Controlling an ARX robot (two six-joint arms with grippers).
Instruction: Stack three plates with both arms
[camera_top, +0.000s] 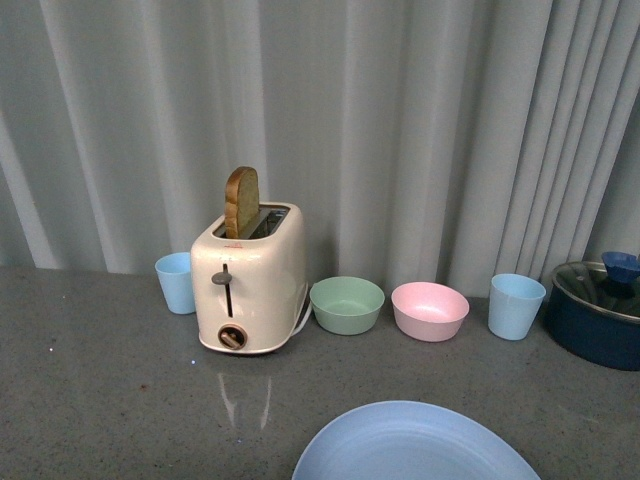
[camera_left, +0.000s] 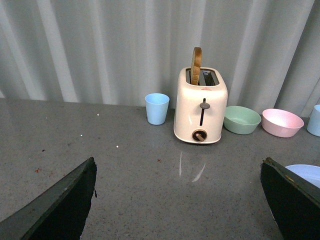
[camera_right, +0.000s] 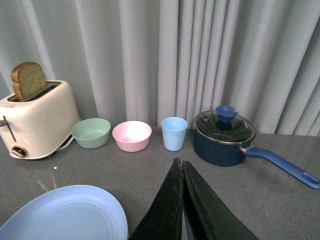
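Curtain (camera_top: 420, 120) of pale grey folds backs a speckled grey countertop (camera_top: 100, 400), along which stand a blue cup (camera_top: 175, 282), a cream toaster (camera_top: 250, 285) with a bread slice (camera_top: 241, 203) upright in one slot, a green bowl (camera_top: 347, 304), a pink bowl (camera_top: 430, 310), a second blue cup (camera_top: 516, 306) and a lidded dark blue saucepan (camera_top: 597, 312). Nearer the robot lies the light blue plate (camera_top: 415, 445), flat on the counter and cut off by the front view's lower edge; no other plate shows. The left gripper (camera_left: 177, 210) hovers above bare counter with its fingers (camera_left: 60, 205) spread wide and empty, while the right gripper (camera_right: 182, 200) hangs just beside the plate's rim with its fingers pressed together, holding nothing.
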